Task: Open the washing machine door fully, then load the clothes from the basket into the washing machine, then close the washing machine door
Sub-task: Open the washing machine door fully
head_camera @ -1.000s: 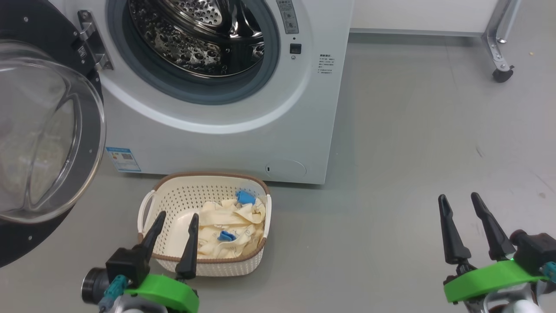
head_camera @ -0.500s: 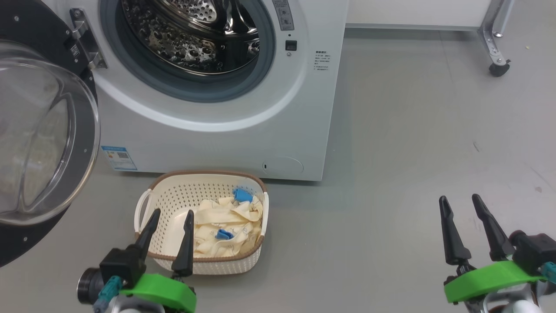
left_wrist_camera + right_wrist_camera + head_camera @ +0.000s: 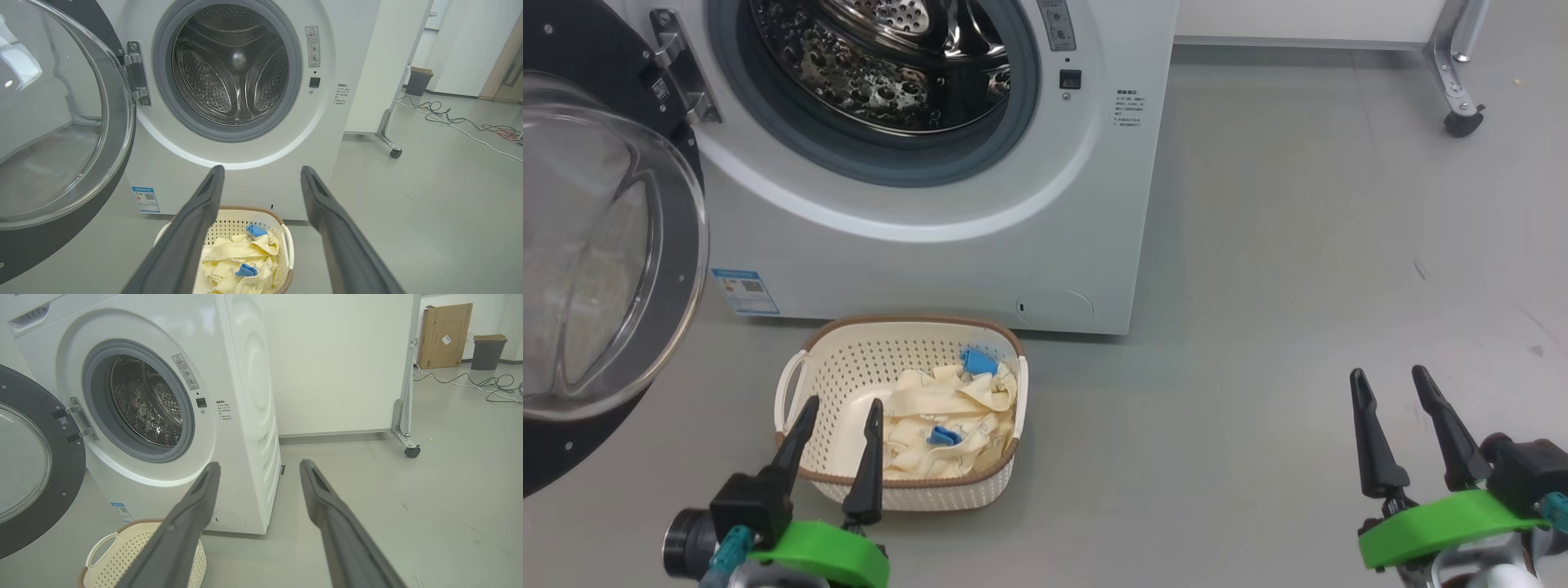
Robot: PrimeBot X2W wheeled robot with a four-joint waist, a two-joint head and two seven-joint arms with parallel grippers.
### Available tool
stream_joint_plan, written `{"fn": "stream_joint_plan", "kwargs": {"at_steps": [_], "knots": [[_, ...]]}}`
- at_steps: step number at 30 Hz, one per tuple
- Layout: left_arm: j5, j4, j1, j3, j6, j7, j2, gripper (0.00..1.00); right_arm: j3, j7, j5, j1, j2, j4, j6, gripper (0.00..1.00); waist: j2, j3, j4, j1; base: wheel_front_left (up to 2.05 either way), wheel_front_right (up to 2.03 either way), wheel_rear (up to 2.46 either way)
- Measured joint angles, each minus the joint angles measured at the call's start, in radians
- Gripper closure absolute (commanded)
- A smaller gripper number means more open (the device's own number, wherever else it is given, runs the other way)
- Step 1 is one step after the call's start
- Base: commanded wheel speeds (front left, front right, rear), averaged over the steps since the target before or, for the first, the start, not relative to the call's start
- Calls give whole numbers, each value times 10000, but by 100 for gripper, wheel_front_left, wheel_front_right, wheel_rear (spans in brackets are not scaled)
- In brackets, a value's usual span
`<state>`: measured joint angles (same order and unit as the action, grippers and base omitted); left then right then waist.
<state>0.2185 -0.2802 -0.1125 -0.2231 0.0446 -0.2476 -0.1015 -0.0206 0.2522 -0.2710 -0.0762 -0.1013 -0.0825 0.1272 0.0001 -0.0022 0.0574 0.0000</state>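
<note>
The white washing machine (image 3: 980, 245) (image 3: 253, 175) (image 3: 241, 396) stands ahead with its steel drum exposed. Its door (image 3: 596, 245) (image 3: 53, 122) (image 3: 32, 465), black-rimmed with a clear bowl, is swung wide open to the left. On the floor in front sits the cream basket (image 3: 833, 384) (image 3: 233, 224) (image 3: 122, 555), holding cream-yellow clothes (image 3: 947, 416) (image 3: 241, 261) with blue trim. My left gripper (image 3: 841, 404) (image 3: 261, 171) hovers open at the basket's near rim, nothing between its fingers. My right gripper (image 3: 1390, 374) (image 3: 259, 465) is open and empty, far to the right over bare floor.
A white panel on a castor leg (image 3: 1458, 82) (image 3: 406, 433) stands right of the machine. Cables (image 3: 470, 381) (image 3: 449, 120), a cardboard box (image 3: 445, 335) and a dark bin (image 3: 488, 351) lie farther back. Grey floor stretches out to the right.
The head view has shifted slightly, so the machine and basket sit a little left and higher. My left gripper has stayed still at the basket's near rim. The right gripper is unmoved.
</note>
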Motion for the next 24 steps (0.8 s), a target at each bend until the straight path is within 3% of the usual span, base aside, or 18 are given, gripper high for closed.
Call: {"fn": "stream_joint_plan", "kwargs": {"at_steps": [14,24], "knots": [[-253,2,0,259,165,0,192,0,140,0,127,11,79,-90,0,0,0,62,46,0,0,0,0],[-336,58,1,468,267,0,253,0,339,-2,974,26,107,-261,0,0,0,15,63,0,0,0,0]]}}
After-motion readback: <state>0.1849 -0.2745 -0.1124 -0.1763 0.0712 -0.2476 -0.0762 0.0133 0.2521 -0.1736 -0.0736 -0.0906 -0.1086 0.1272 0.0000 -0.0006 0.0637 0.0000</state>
